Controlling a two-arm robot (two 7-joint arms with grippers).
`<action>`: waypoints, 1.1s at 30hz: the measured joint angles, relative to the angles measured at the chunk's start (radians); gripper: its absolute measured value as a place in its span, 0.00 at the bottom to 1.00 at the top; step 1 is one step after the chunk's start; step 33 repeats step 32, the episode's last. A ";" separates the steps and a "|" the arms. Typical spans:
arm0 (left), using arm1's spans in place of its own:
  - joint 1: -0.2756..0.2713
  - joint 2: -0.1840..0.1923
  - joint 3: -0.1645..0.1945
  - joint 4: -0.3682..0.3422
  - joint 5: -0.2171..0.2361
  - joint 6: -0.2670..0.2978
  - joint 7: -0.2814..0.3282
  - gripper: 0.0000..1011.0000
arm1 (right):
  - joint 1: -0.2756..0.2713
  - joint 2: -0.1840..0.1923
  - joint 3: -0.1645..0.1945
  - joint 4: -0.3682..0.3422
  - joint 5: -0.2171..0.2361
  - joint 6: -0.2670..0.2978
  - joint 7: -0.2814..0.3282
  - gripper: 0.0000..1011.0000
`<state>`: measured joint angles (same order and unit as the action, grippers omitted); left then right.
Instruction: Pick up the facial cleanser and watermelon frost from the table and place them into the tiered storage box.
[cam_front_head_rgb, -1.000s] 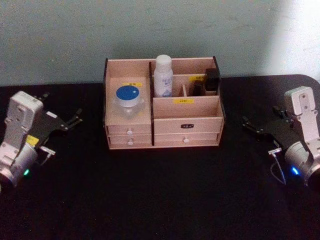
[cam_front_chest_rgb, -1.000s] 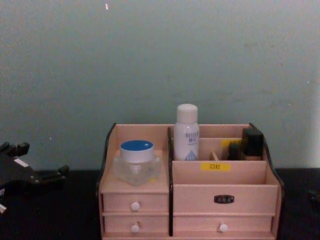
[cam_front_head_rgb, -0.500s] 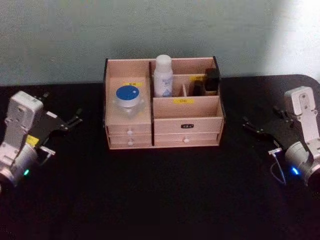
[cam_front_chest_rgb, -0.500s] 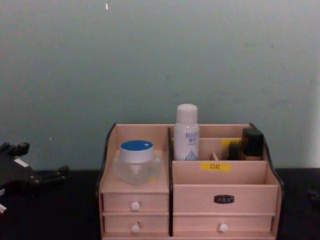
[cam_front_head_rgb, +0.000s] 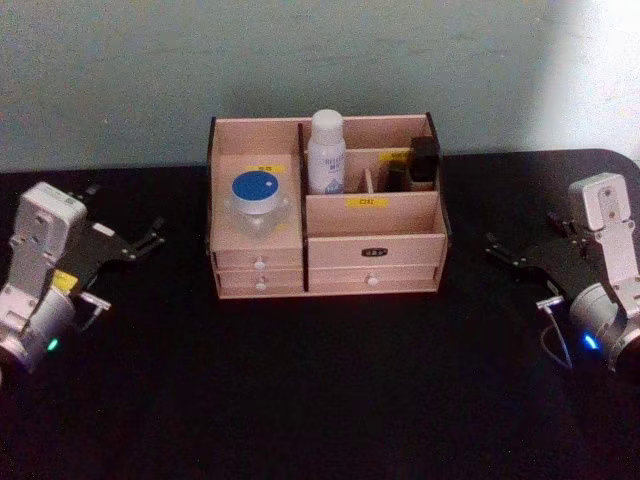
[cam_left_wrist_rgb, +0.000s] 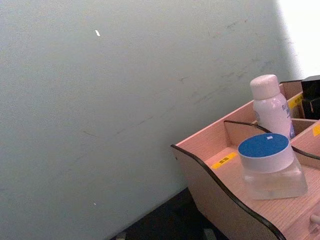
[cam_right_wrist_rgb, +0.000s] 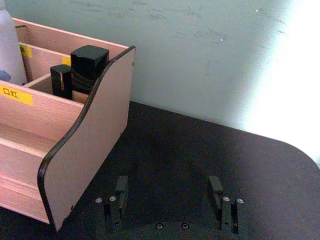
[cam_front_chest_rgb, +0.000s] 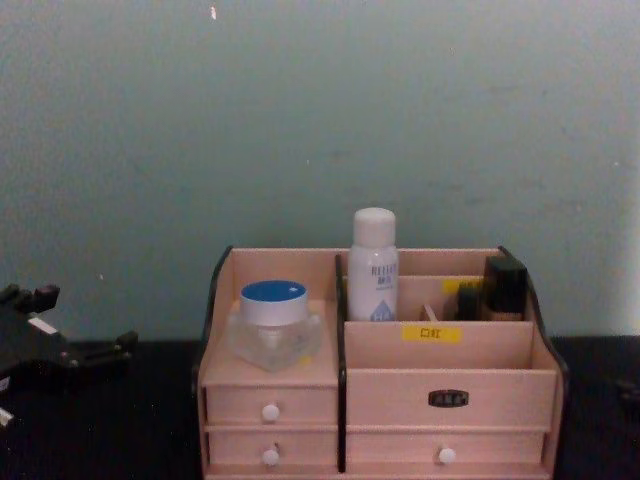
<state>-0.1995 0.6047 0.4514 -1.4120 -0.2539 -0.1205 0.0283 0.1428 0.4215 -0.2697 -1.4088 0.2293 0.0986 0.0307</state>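
Note:
The tiered storage box (cam_front_head_rgb: 372, 230) stands at the back middle of the black table. In its rear middle compartment the facial cleanser (cam_front_head_rgb: 326, 150) stands upright, also seen as the white bottle (cam_front_chest_rgb: 373, 265). The watermelon frost (cam_front_head_rgb: 256, 197), a clear jar with a blue lid, sits on the box's left tier (cam_front_chest_rgb: 272, 318) (cam_left_wrist_rgb: 268, 164). My left gripper (cam_front_head_rgb: 148, 236) rests open over the table, left of the box and apart from it. On the other side my right gripper (cam_front_head_rgb: 497, 250) is open too, with nothing between its fingers (cam_right_wrist_rgb: 121, 189).
A small dark bottle (cam_front_head_rgb: 424, 160) and dark tubes occupy the box's rear right compartment (cam_right_wrist_rgb: 89, 67). A pale green wall rises just behind the box. Bare black table (cam_front_head_rgb: 330, 380) spreads in front of the box and between both arms.

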 joint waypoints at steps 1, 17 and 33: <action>0.000 0.000 0.000 0.000 0.000 0.000 0.000 0.99 | 0.000 0.000 0.000 0.000 0.000 0.000 0.000 0.99; 0.000 0.000 0.000 0.000 0.000 0.000 0.000 0.99 | 0.000 0.000 0.000 0.000 0.000 0.000 0.000 0.99; 0.000 0.000 0.000 0.000 0.000 0.000 0.000 0.99 | 0.000 0.000 0.000 0.000 0.000 0.000 0.000 0.99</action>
